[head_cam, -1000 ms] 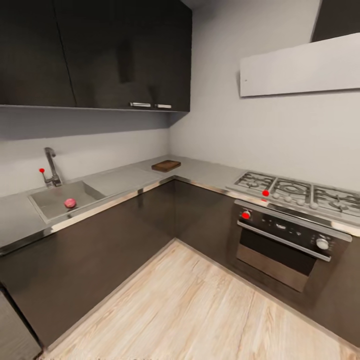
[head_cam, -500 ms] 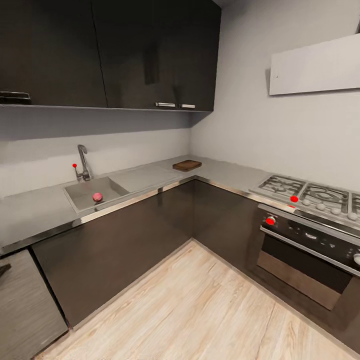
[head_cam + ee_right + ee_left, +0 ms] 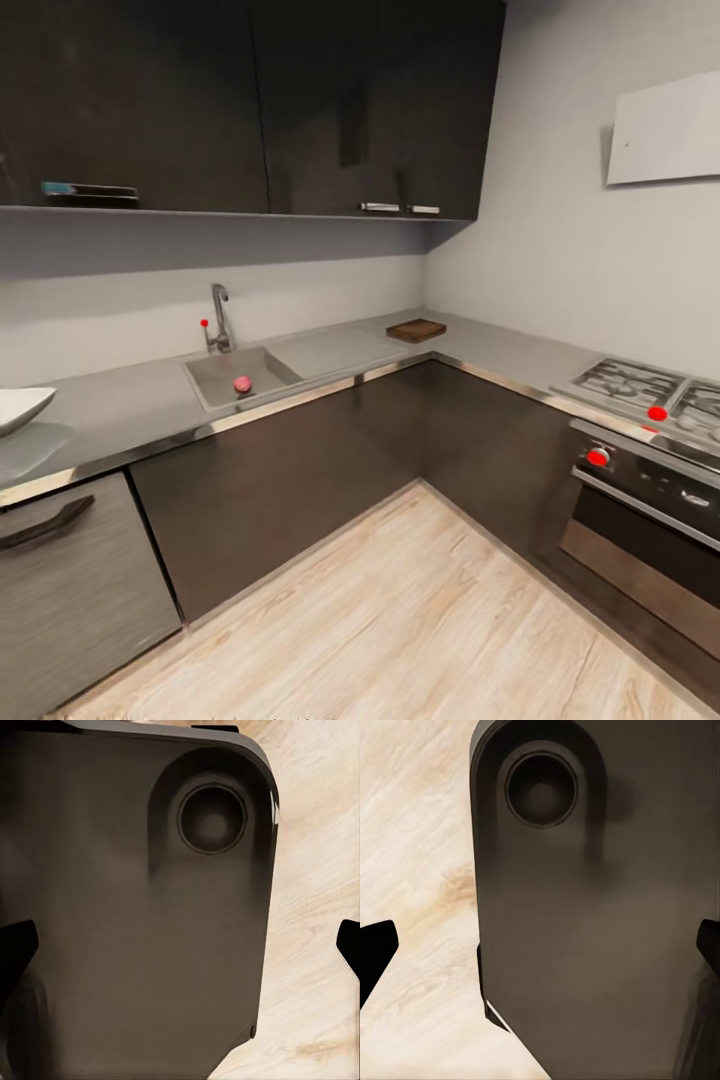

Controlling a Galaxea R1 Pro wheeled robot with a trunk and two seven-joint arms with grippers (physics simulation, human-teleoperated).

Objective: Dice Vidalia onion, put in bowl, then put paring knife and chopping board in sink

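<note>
The head view is evenly, softly lit, with no single lamp evident. A broad shadow lies on the wall (image 3: 200, 250) beneath the dark upper cabinets (image 3: 250, 100), which carry faint vertical reflections. The metal edge of the tabletop (image 3: 300, 398) glints brightly. Straight lines bow toward the frame borders (wide-angle distortion), and fine detail looks smeared. Both wrist views are dim, soft and blurred up close.

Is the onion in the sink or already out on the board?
In the sink. The onion sits on the floor of the sink, below the tap; the chopping board in the counter's corner is bare.
</note>
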